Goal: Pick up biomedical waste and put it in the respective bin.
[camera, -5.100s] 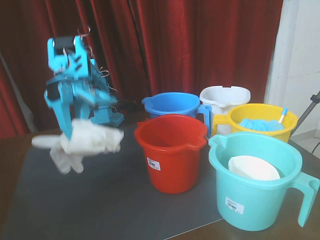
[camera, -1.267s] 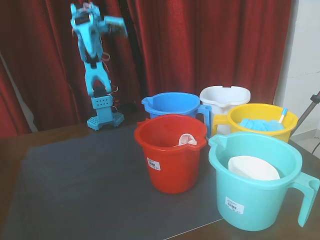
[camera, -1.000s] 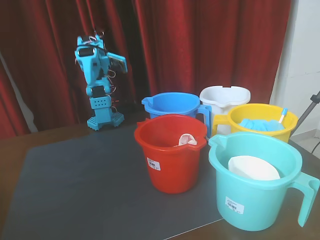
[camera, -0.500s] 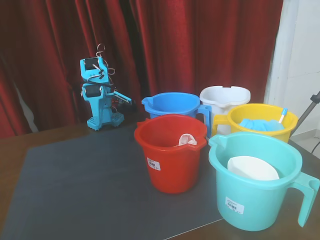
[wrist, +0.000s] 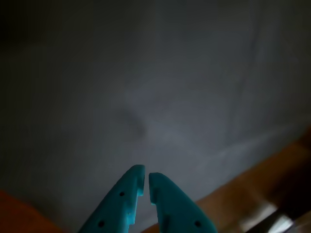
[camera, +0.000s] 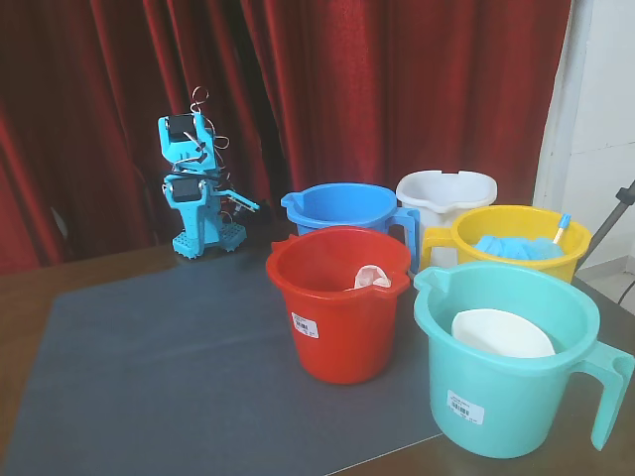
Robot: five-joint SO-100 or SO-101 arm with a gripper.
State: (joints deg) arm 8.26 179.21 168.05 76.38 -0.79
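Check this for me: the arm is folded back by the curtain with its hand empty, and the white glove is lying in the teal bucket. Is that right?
Not quite. The white glove lies in the red bucket, not the teal bucket, which holds a white disc; the fixed view shows this. The rest holds: the arm is folded back by the curtain, and its hand is empty in the wrist view.

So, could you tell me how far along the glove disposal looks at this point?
Done: the white glove lies inside the red bucket, a bit of it showing above the rim. In hand: nothing; in the wrist view the gripper is empty, its fingertips nearly touching, and the arm sits folded at the back of the mat. Left: nothing visible for this glove.
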